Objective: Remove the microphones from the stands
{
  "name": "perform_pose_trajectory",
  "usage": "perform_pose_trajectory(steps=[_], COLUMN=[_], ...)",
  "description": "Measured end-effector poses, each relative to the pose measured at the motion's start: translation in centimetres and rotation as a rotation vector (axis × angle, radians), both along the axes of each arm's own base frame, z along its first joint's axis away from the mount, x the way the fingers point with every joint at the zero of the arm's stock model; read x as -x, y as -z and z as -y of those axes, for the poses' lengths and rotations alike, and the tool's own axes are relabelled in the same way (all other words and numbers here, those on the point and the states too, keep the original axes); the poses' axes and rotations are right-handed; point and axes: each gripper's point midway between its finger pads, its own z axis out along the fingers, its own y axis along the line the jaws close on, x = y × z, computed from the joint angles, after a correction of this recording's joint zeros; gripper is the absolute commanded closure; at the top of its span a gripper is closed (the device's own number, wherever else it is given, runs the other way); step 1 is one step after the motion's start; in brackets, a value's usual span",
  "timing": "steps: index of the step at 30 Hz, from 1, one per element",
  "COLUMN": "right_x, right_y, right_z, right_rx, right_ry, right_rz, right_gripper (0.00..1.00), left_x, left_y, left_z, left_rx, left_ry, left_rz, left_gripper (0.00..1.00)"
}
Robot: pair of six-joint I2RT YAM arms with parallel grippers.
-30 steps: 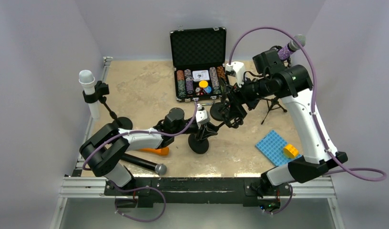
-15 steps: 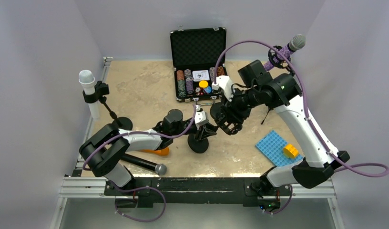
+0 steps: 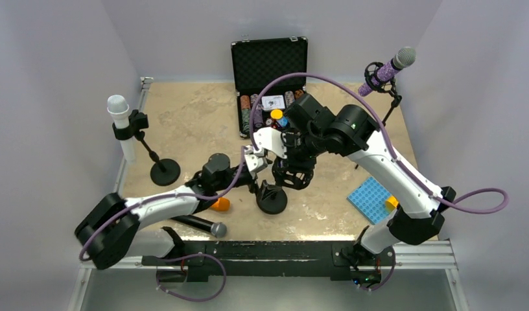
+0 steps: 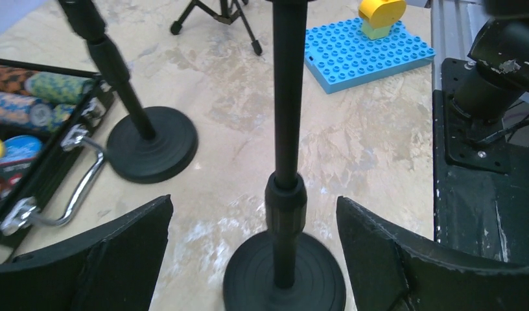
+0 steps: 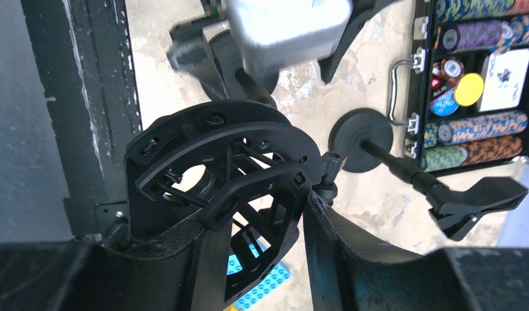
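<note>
At centre, the spread left gripper [image 4: 254, 208] straddles the stand pole [image 4: 288, 129], dead twelve o'clock; the right gripper [image 5: 265, 220] pinches its shock mount [image 5: 210, 149].

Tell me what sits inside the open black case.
Inside the case are rows of poker chips, a white card deck and a yellow disc. Overhead, the right arm covers its near right part, so contents there are hidden.
</note>
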Motion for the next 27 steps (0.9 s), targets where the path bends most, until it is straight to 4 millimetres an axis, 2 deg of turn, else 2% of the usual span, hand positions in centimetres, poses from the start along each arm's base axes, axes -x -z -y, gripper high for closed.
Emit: perform_pose_trajectory(steps=[5,11,17,20,24,27], right_x=[1.1,2.3,2.8,3.1,2.9,2.9], right_y=[0.2,0.8,1.5,3.2,6.4,8.0], right_z=[-1.3,-3.0,-3.8,-3.9,-4.3,-4.1], right_rx=[0.032,0.041,0.041,0.092,0.178,0.233], right_ry=[-0.107,-0.208,-0.249,-0.266,-0.273,-0.271], right_rz=[0.051,0.045,0.021,-0.006,-0.051,-0.067], right_gripper=[0.97,0.98,0.99,1.0,0.99,0.99], left_x=[1.0,3.8,5.5,5.9,6.2,6.4], left_y=[-2.3,-5.0,-4.1,-3.2,-2.8,-2.6], left_z=[-4.6,-9.0,-11.8,-12.9,-13.5,-13.8], left_rx=[-0.03,-0.041,-0.101,-0.143,-0.163,-0.171], left_ry=[-0.074,-0.127,-0.169,-0.195,-0.209,-0.212], left_rz=[0.081,0.139,0.112,0.083,0.064,0.059], left_gripper=[0.0,0.0,0.0,0.0,0.0,0.0])
